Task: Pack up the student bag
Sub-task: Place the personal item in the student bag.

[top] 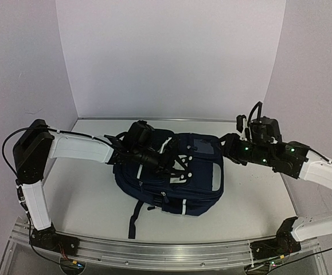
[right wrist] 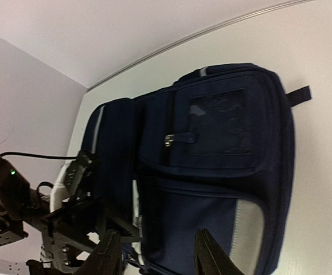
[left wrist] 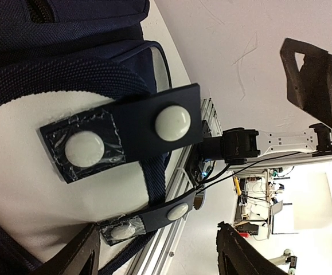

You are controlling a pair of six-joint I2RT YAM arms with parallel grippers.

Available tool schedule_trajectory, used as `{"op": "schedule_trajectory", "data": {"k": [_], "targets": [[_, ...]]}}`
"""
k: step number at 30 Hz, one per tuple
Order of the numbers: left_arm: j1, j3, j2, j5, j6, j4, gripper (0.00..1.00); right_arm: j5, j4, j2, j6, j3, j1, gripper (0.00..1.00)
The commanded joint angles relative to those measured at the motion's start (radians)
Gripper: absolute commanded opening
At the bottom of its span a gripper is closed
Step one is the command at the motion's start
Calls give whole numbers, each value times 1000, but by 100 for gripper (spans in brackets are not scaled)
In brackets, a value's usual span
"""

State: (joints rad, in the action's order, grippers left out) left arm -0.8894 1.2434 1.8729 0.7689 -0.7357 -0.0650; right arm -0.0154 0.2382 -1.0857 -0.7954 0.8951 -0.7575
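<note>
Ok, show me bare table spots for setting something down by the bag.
Widest bare table: between the student bag and the left arm. Also right of the bag, short of the right arm, and a thin strip by the back wall. Crowded: the bag's top, under the left end effector.

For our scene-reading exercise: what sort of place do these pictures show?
Probably a robotics lab test cell: white backdrop walls, an aluminium mounting rail, and cluttered desks beyond it.
</note>
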Motion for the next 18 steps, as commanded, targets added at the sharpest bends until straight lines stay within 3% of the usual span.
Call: {"op": "schedule_trajectory", "data": {"k": [1,9,18], "targets": [[-14,47,26,37,-18,-62,68,169,-155,-92,-1,16,-40,36],[-14,24,6,19,6,-42,64,242,-287,-244,-26,61,-102,24],[-14,2,-25,5,27,-35,65,186,-296,-406,-91,70,-107,15]]}}
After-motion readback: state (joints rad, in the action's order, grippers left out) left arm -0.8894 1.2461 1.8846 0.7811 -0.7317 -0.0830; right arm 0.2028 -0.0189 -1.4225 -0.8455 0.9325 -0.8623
